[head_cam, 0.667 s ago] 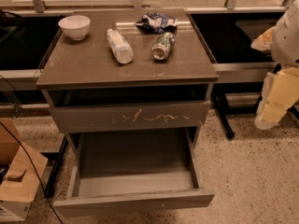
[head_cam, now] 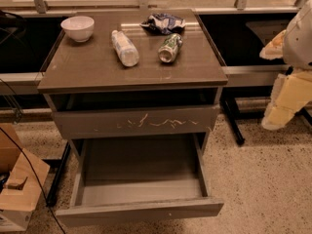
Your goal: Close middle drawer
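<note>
Cream gripper [head_cam: 279,112], edge-cropped, right of middle drawer [head_cam: 139,211]

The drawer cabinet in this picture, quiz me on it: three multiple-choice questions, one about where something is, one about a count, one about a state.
1. Where is the white bowl? A. back left of the cabinet top; B. front right of it; C. on the floor.
2. How many things lie on that top? A. two; B. four; C. six.
3. How is the middle drawer? A. shut; B. pulled out, empty; C. pulled out, holding a mug.

Answers:
1. A, it sits by the back left corner.
2. B, the bowl, bottle, can and crumpled bag.
3. B, its grey inside is bare; the gripper is off to the right, apart from it.
</note>
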`<state>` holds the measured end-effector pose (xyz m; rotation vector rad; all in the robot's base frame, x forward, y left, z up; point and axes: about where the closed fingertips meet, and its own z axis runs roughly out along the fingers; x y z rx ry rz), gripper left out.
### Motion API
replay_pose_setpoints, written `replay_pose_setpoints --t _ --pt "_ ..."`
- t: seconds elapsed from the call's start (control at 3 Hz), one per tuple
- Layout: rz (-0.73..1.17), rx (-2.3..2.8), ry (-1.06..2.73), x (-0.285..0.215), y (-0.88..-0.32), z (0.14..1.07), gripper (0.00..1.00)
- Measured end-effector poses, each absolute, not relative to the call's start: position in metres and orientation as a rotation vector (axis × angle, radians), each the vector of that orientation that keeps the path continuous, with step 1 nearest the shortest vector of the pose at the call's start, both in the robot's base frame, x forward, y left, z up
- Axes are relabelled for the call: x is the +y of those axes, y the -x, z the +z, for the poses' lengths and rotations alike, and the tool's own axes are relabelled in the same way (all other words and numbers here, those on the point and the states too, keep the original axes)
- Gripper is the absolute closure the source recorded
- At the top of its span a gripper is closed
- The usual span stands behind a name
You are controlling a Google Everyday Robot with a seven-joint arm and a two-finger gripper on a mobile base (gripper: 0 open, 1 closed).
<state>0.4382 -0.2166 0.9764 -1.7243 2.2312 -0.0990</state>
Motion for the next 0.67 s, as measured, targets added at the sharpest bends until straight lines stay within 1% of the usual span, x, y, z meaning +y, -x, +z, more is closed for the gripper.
replay_pose_setpoints --t 0.33,0.67 --pt "-0.043 2.196 1.755 -0.199 -0.44 0.955 0.39" --pt "0.073 2.168 1.79 -0.178 -0.437 0.909 0.62"
